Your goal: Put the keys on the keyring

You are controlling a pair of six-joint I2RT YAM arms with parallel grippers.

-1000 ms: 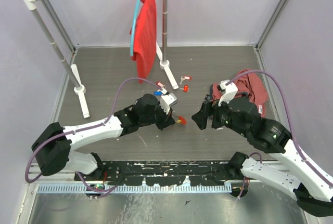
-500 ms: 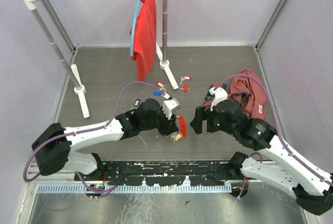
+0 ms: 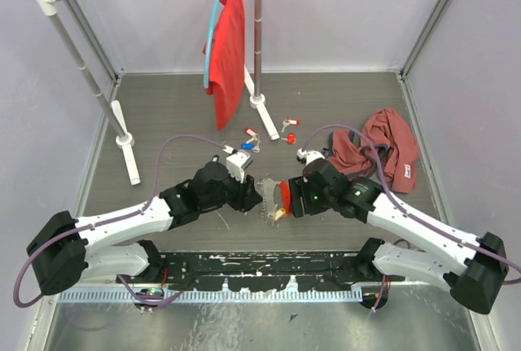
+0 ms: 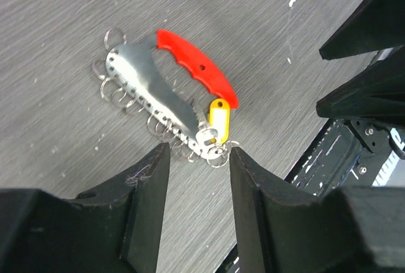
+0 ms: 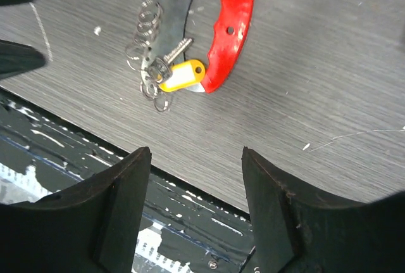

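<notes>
Lying flat on the grey wood-grain table, the keyring is a silvery metal strip pierced with holes and hung with small wire rings, joined to a long, narrow, curved bright red plastic piece. It sits near the front edge, between the two arms. One small silvery key with a yellow plastic tag rests at the end of the strip, touching the red piece. It may be threaded on a ring there, but the views do not settle it.

The left gripper hovers just beside the ring-lined edge with its jaws spread, nothing between them. The right gripper faces it from the other side, just off the yellow-tag end, jaws likewise parted and empty. Neither touches the keyring.

Farther back on the table, well apart from the keyring, lie a few small keys with red and blue tags. A crumpled maroon cloth lies beside the right arm.
</notes>
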